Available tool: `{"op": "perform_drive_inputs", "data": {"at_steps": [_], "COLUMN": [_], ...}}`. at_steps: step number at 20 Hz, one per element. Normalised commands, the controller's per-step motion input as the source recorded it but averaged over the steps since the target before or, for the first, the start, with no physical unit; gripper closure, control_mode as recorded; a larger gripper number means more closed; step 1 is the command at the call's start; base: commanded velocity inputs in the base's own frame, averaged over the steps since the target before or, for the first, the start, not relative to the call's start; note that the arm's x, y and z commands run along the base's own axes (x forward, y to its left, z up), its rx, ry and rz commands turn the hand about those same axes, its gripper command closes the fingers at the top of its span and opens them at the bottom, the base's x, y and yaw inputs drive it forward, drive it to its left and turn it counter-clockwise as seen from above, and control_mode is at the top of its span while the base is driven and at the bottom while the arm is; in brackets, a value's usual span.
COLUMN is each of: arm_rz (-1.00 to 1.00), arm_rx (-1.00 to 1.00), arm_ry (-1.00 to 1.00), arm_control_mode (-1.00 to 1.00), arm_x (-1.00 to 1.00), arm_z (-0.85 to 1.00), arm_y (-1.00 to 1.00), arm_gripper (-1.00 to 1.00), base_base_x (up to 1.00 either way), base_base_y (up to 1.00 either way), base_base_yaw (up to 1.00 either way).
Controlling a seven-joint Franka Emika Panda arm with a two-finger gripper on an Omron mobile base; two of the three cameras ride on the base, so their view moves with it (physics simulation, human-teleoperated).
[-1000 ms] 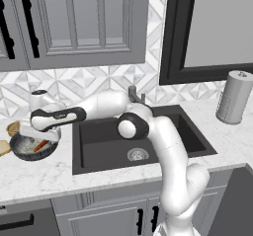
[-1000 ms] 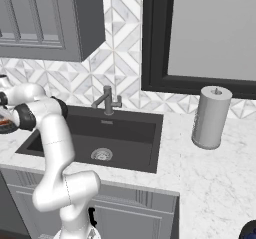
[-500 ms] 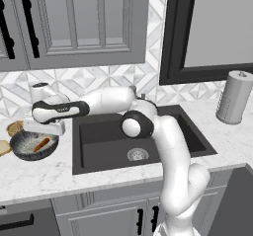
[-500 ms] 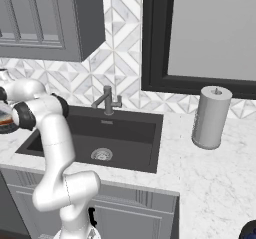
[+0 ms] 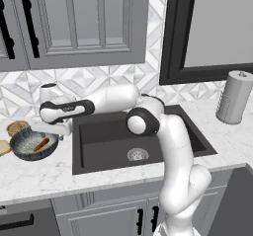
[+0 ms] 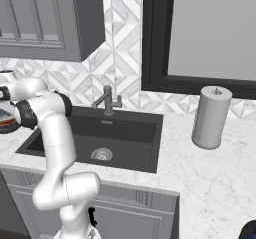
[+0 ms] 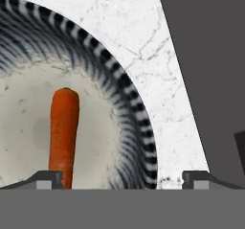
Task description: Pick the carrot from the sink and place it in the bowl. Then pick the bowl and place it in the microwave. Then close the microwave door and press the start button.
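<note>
Carrot (image 7: 63, 127) lies in bowl (image 7: 131, 108), its lower end hidden behind a fingertip (image 7: 45, 179).

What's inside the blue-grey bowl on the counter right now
The carrot lies on the pale floor of the bowl, free of the open pincer. In the hand view its near end runs under the bottom edge, and the bowl's left side is cut off.

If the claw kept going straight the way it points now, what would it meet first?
Most likely the bowl: the open claw points down over its right rim, with the carrot lying inside near the left fingertip. Depth is unclear, so rim or inner wall.
</note>
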Motion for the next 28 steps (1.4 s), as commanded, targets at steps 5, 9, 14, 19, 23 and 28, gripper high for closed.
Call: {"op": "perform_drive_inputs", "data": {"at_steps": [5,9,14,19,23,28], "arm_rz": [0.00,0.00,0.00,0.00,0.00,0.00], "arm_rx": [0.00,0.00,0.00,0.00,0.00,0.00], "arm_ry": [0.01,0.03,0.05,0.07,0.09,0.02], "arm_control_mode": [-1.00,-1.00,-1.00,-1.00,-1.00,-1.00], "arm_x": [0.18,0.31,0.26,0.15,0.00,-0.18], "arm_z": [-0.23,-0.18,-0.29,-0.31,-0.28,-0.05], "arm_y": [0.03,0.10,0.08,0.33,0.30,0.23], "arm_gripper": [-1.00,-1.00,-1.00,1.00,1.00,1.00], "base_base_x": [0.00,0.00,0.00,0.00,0.00,0.00], "base_base_y": [0.00,0.00,0.00,0.00,0.00,0.00], "base_base_yaw": [0.00,0.00,0.00,0.00,0.00,0.00]}}
